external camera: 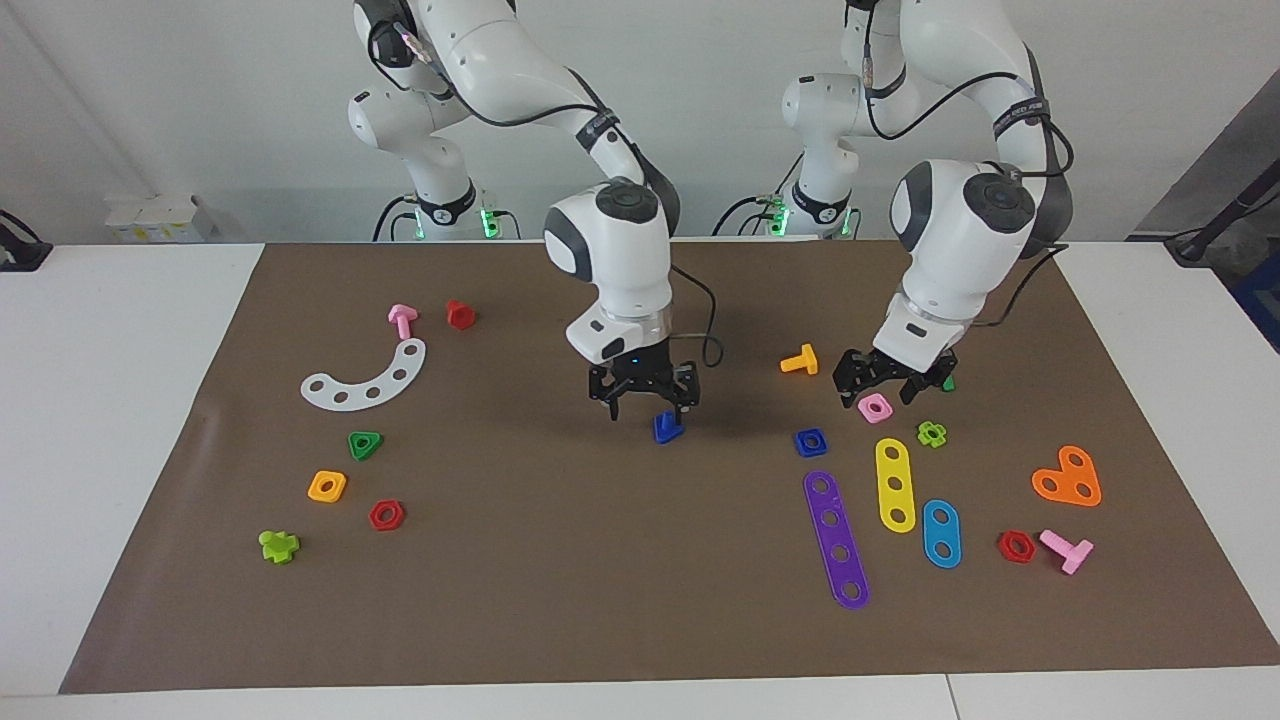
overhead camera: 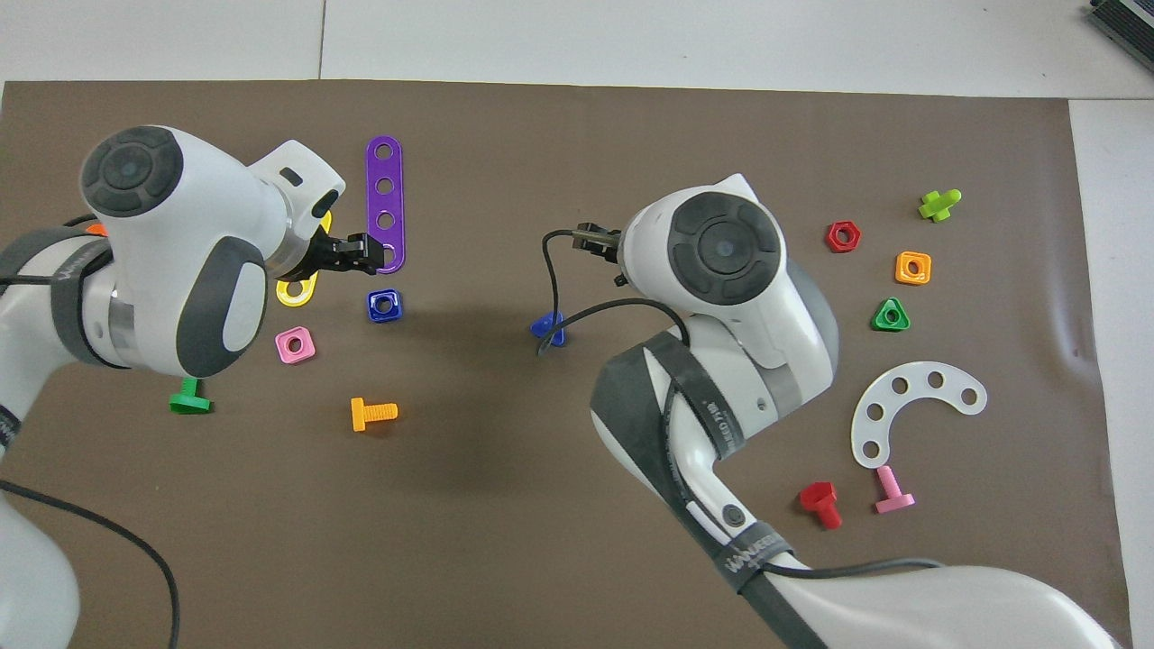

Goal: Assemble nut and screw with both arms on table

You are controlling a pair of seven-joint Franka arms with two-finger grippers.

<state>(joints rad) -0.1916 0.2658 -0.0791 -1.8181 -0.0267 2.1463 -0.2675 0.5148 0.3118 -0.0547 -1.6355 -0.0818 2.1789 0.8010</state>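
The right gripper (external camera: 646,397) hangs with its jaws spread just above the screw (external camera: 666,427), which sits free on the brown mat near the middle of the worktop (external camera: 140,330), not held. The left gripper (external camera: 893,378) hovers near the blue square nut (external camera: 875,407), its jaws parted with nothing between them; the nut (external camera: 810,442) lies on the mat beside the purple strip's (external camera: 836,540) end, apart from that gripper. The main risk, as I judge it, is a wrong pick: the pink nut sits not far from the blue one, and the yellow strip (external camera: 894,485) crowds the spot. The screw looks tilted on its head and might tip or skid when touched again. The only writing is white lettering on the right arm's dark band in the overhead view, too small to read.
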